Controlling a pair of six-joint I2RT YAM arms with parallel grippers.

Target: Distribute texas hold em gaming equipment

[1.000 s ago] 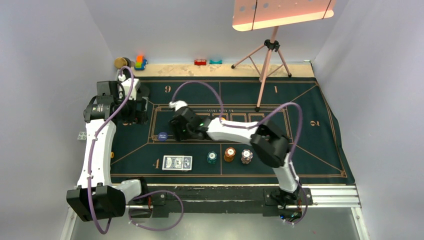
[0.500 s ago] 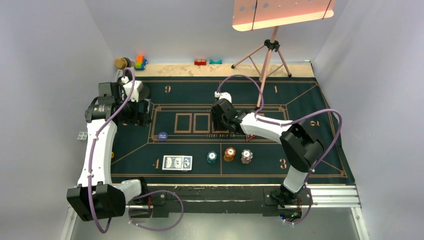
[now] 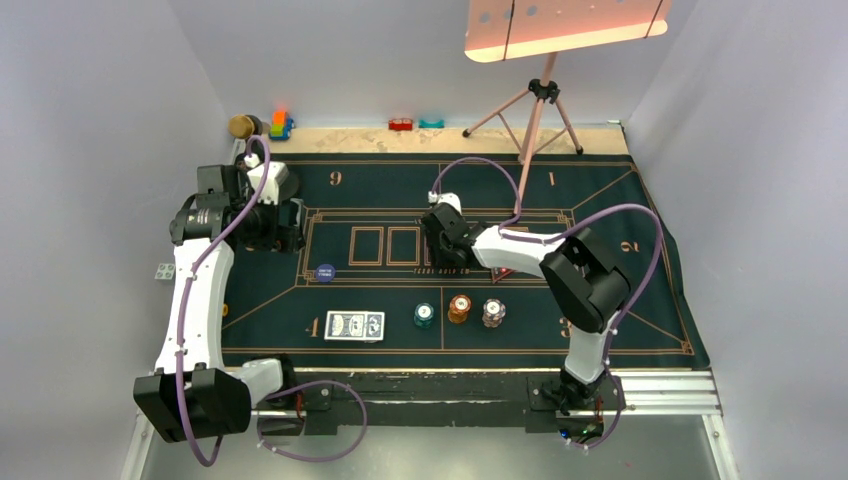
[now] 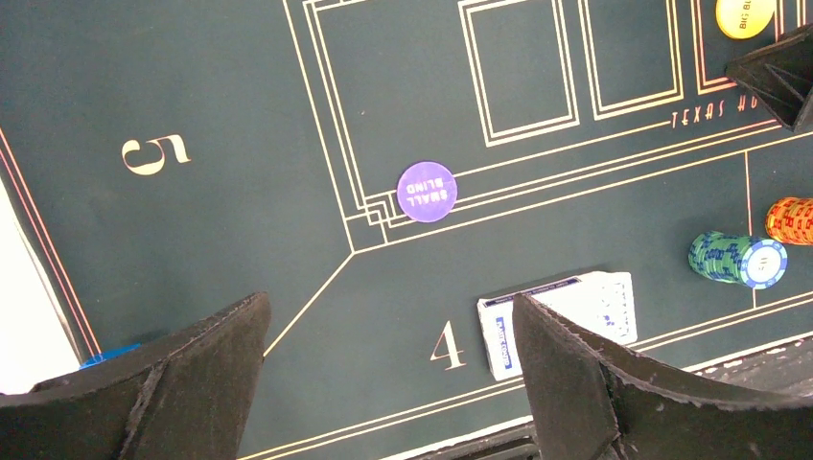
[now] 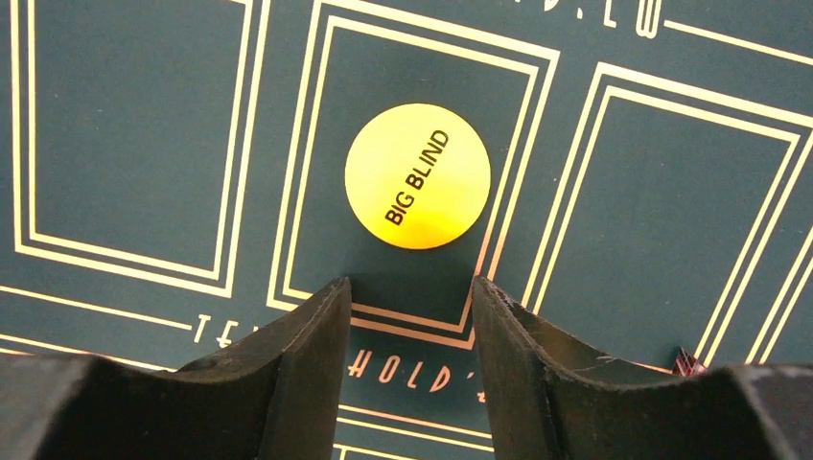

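A yellow "BIG BLIND" button (image 5: 418,175) lies in a middle box of the green mat (image 3: 650,300). My right gripper (image 5: 410,297) hovers open and empty just short of it; in the top view (image 3: 441,238) it hides the button. A purple "SMALL BLIND" button (image 3: 324,271) (image 4: 427,191) lies left of centre. The blue-backed card deck (image 3: 355,325) (image 4: 561,316) lies by the "4". Teal (image 3: 424,315), orange (image 3: 459,308) and white (image 3: 493,313) chip stacks stand in a row. A red triangle marker (image 3: 502,272) peeks from under the right arm. My left gripper (image 3: 270,225) (image 4: 393,364) is open and empty, high above the mat's left side.
A pink tripod stand (image 3: 532,120) has one leg on the mat near the right arm. Small toy blocks (image 3: 280,125) and a brown round object (image 3: 241,125) sit along the back edge. The mat's near edge meets the arms' base rail (image 3: 450,385).
My right gripper swung from beside the purple button rightward to the mat's middle boxes, then settled slightly nearer. The left arm has barely moved.
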